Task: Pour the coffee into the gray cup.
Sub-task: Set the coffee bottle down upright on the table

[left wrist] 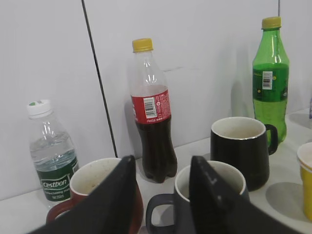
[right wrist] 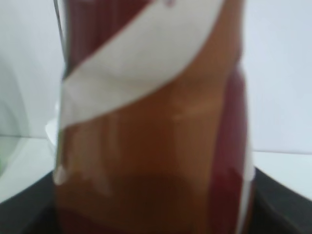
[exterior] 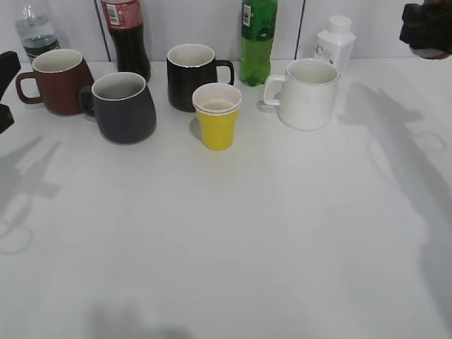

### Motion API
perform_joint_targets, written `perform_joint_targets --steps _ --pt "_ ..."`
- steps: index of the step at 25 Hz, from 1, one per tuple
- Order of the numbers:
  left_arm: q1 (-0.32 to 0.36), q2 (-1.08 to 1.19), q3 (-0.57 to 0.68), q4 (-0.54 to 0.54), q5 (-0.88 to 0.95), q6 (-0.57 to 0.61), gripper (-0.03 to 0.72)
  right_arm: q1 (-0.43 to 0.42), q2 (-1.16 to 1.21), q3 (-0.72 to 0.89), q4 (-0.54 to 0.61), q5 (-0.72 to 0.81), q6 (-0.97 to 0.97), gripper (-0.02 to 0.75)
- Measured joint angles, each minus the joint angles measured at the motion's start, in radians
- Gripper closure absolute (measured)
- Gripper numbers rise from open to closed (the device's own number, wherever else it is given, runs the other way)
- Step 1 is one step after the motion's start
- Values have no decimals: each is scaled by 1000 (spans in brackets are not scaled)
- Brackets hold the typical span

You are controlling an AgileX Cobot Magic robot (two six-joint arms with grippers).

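The gray cup (exterior: pixel 126 109) stands upright at the back left of the table; it also shows in the left wrist view (left wrist: pixel 234 176), partly behind a finger. The coffee bottle (right wrist: pixel 151 136), with its brown, orange and white label, fills the right wrist view. My right gripper (exterior: pixel 427 32) is shut on it and holds it high at the far right, well away from the gray cup. In the exterior view the bottle is almost wholly hidden by the gripper. My left gripper (exterior: pixel 6 88) (left wrist: pixel 163 161) is open and empty, at the left edge beside the mugs.
A reddish-brown mug (exterior: pixel 60 81), a black mug (exterior: pixel 189 76), a yellow paper cup (exterior: pixel 217 116) and a white mug (exterior: pixel 307 93) stand near the gray cup. Cola (exterior: pixel 127 35), green (exterior: pixel 258 39), water (exterior: pixel 35 32) and white (exterior: pixel 333 42) bottles line the back wall.
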Motion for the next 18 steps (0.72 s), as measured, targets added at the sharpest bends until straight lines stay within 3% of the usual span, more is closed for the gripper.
perform_joint_targets --steps 7,18 --pt "0 0 0 2 0 0 398 0 144 -96 -1 -17 -4 210" --pt "0 0 0 2 0 0 398 0 416 -169 -3 -171 -10 210"
